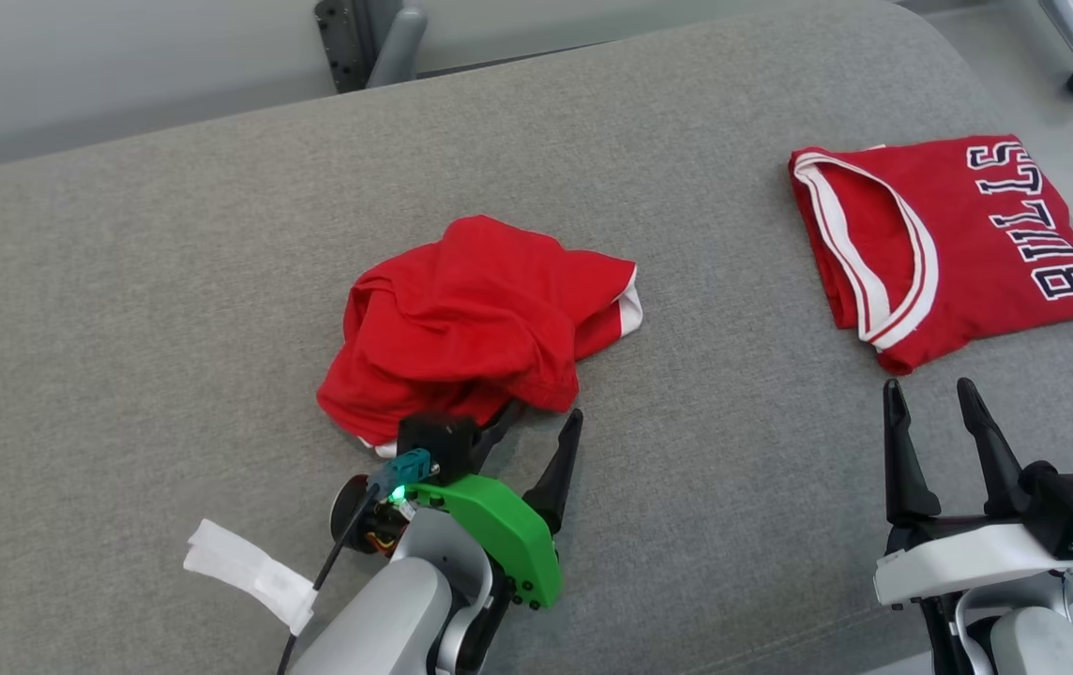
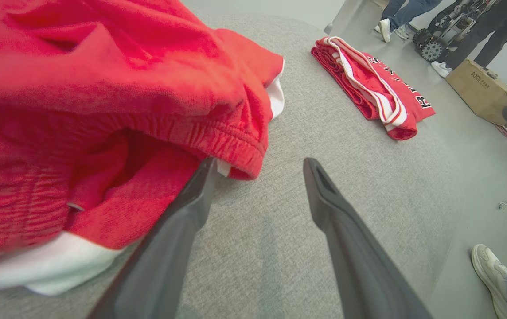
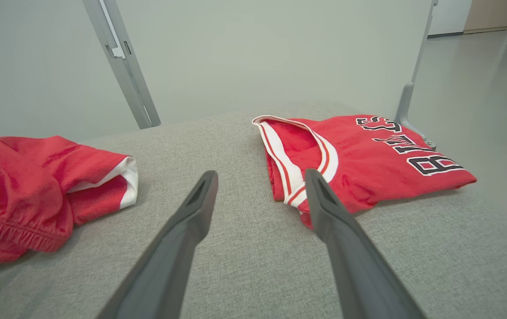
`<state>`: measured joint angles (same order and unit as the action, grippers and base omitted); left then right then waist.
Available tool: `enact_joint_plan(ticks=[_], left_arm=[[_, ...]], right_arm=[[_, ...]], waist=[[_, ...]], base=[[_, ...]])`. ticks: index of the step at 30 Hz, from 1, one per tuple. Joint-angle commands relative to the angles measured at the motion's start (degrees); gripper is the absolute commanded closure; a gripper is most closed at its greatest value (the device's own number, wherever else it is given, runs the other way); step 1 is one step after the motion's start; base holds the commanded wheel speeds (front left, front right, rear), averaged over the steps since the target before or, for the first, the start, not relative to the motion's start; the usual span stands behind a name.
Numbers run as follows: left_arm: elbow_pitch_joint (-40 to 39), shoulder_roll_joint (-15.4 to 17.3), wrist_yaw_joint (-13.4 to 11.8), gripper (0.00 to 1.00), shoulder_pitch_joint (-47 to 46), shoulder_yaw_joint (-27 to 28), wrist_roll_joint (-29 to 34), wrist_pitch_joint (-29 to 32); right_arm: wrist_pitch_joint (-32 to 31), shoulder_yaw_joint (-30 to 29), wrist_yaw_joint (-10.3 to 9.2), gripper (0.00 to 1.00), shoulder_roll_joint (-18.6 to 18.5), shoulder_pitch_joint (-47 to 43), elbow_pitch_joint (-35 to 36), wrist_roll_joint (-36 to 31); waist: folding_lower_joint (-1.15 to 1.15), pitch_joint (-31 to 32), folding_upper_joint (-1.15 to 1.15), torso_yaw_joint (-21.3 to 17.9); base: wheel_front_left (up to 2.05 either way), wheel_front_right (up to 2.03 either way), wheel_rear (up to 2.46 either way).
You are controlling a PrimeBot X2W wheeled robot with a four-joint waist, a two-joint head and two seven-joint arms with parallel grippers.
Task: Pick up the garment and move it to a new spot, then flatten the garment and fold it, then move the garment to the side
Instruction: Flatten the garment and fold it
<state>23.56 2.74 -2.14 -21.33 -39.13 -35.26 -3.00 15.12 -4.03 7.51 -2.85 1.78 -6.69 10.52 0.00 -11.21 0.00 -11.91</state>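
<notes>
1. A white strip (image 1: pixel 249 574) is seen fixed to the left arm's cable, over the near left of the grey fabric surface (image 1: pixel 171 281), just left of the left arm and clear of both garments.
2. The red shorts (image 1: pixel 471 319) are found in a crumpled heap at the middle of the surface, with the elastic waistband turned toward the near side and white trim showing at the right and near edges. In the left wrist view the shorts (image 2: pixel 103 88) are bunched to the left, and in the right wrist view they (image 3: pixel 27 186) are seen at the far left.
3. The left gripper (image 1: pixel 544 412) is placed at the near edge of the shorts, its fingers held wide apart with nothing clamped. In its own wrist view the gripper (image 2: pixel 260 161) is shown with one fingertip against the waistband hem, at or just under the cloth, while the other is set over bare fabric to the right of the heap.
4. The right gripper (image 1: pixel 929 389) is held with its fingers spread and empty, well apart from the shorts. In its own view the gripper (image 3: pixel 261 175) is pointed at bare surface between the two garments.
5. A folded red Bulls jersey (image 1: pixel 959 244) is laid flat at the far right, just beyond the right gripper's tips and untouched by them. It is also seen in both wrist views (image 2: pixel 368 84) (image 3: pixel 368 164).
</notes>
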Motion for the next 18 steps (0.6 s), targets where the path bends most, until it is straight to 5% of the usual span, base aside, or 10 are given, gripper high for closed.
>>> enact_joint_plan(ticks=[1,10,11,13,18], left_arm=[[1.1,0.3,-0.6,0.0,-1.4,-0.3,-0.6,0.1],[6.5,0.3,-3.0,0.0,-5.7,-2.2,-3.4,-2.8],[7.0,0.3,-3.0,0.11,-6.0,-2.5,-3.8,-3.0],[7.9,0.3,-2.6,1.0,-6.7,-3.5,-4.4,-3.1],[7.8,0.3,-1.4,1.0,-8.8,-6.0,-5.9,-3.1]], right_arm=[[0.0,0.2,-0.05,0.0,-0.1,1.0,-0.1,0.5],[0.0,-0.2,-0.05,0.0,-0.1,1.8,-0.3,1.1],[0.0,-0.1,-0.05,0.0,-0.1,1.9,-0.4,1.1],[0.0,0.0,-0.05,0.0,-0.1,2.1,-0.5,1.0],[0.0,0.1,-0.05,0.0,-0.1,2.1,-0.7,0.9]], waist=[[0.0,-2.7,0.0,-2.8],[0.0,-3.6,0.0,-3.7],[0.0,-3.5,0.0,-3.7],[0.0,-3.5,0.0,-3.6],[0.0,-3.1,0.0,-3.3]], base=[[0.0,0.0,0.0],[0.0,0.0,0.0],[0.0,0.0,0.0],[0.0,0.0,0.0],[0.0,0.0,0.0]])
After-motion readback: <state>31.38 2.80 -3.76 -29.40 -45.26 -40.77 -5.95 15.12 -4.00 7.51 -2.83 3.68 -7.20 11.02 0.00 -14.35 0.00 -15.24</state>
